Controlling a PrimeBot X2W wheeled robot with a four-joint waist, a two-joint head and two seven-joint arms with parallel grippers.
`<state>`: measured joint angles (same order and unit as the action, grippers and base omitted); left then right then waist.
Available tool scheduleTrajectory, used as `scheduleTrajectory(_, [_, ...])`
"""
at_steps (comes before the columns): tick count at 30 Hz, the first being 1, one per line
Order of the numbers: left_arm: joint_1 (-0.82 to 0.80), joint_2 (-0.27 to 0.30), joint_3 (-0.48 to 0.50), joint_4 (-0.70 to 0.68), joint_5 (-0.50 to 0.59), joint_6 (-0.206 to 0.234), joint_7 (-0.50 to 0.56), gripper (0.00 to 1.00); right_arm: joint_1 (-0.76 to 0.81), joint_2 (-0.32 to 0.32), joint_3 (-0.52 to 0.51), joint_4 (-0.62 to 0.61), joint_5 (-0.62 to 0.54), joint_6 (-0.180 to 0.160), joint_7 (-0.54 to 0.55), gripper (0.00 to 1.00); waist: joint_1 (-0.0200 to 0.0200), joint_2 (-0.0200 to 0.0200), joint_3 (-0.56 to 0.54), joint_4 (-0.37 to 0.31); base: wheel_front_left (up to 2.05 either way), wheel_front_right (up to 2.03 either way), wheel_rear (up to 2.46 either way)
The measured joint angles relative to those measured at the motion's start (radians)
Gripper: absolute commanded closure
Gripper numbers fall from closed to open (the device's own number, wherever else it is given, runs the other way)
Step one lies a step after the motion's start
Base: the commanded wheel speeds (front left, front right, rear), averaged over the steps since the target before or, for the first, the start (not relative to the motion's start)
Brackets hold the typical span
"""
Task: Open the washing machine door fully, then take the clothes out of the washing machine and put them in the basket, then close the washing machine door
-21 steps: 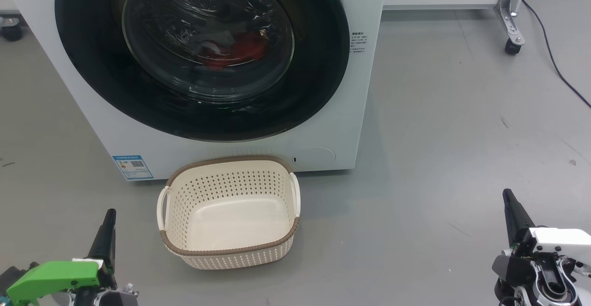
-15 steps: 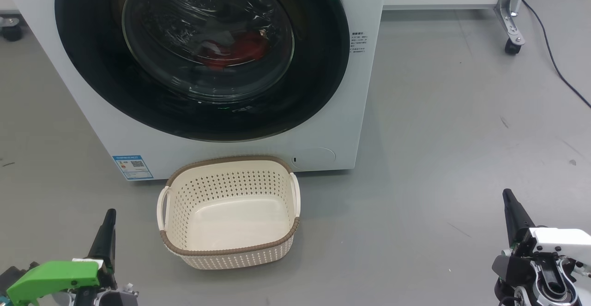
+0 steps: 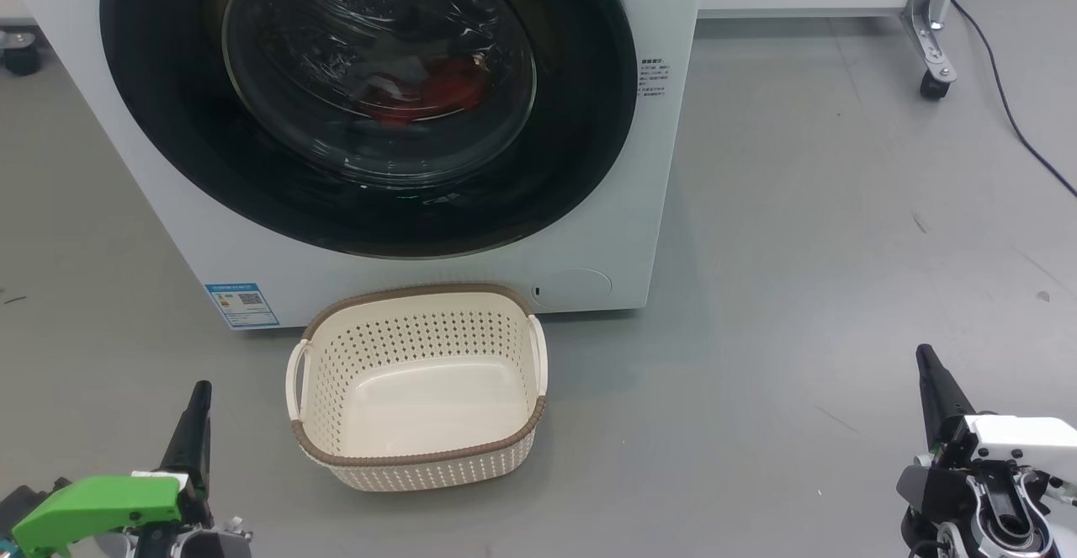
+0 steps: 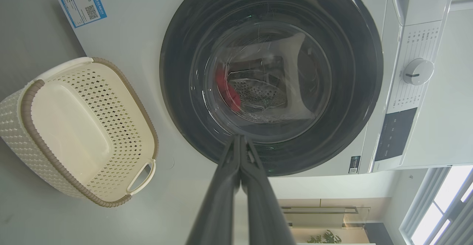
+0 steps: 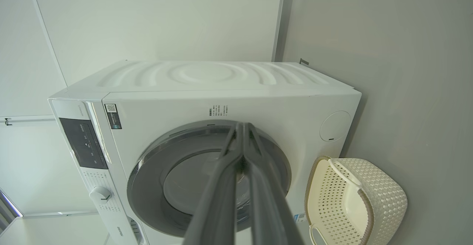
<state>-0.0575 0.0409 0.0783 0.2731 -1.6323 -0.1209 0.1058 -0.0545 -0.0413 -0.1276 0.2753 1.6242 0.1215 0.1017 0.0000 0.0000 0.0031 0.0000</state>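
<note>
- Left gripper (image 3: 202,388), lower left: fingers pressed together, nothing between them.
- Washing machine door (image 3: 368,95): shut against the washing machine (image 3: 665,171); red clothes (image 3: 437,87) inside, behind the glass.
- Basket (image 3: 421,459): upright on the floor (image 3: 799,247), just before the machine.
- Right gripper (image 3: 923,352), lower right: fingers pressed together likewise.

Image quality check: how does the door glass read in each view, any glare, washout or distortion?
Head view: crinkled reflections streak the washing machine door, but the red clothes show through. Left wrist view: milder glare, drum legible; the window is blown out. Right wrist view: the glass is hazed grey, contents unreadable.
</note>
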Motion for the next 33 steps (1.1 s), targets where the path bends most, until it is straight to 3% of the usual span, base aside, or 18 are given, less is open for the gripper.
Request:
scheduleTrajectory(22, [0.0, 0.0, 0.0, 0.0, 0.0, 0.0, 0.0, 1.0, 0.0, 0.0, 0.0, 0.0, 0.0, 0.0, 0.0, 1.0, 0.0, 0.0, 0.0, 0.0, 0.0, 0.0, 0.0])
scheduleTrajectory(23, [0.001, -0.001, -0.001, 0.004, -0.001, 0.001, 0.0, 0.0, 0.002, 0.001, 0.0, 0.004, 0.0, 0.0, 0.0, 0.0, 0.0, 0.0, 0.0, 0.0, 0.0, 0.0, 0.0])
scheduleTrajectory(33, [0.041, -0.022, -0.014, 0.043, -0.003, 0.002, -0.007, 0.0, 0.044, 0.026, 0.003, 0.047, 0.0, -0.001, -0.002, 0.0, 0.0, 0.0, 0.0, -0.001, 0.0, 0.0, 0.0])
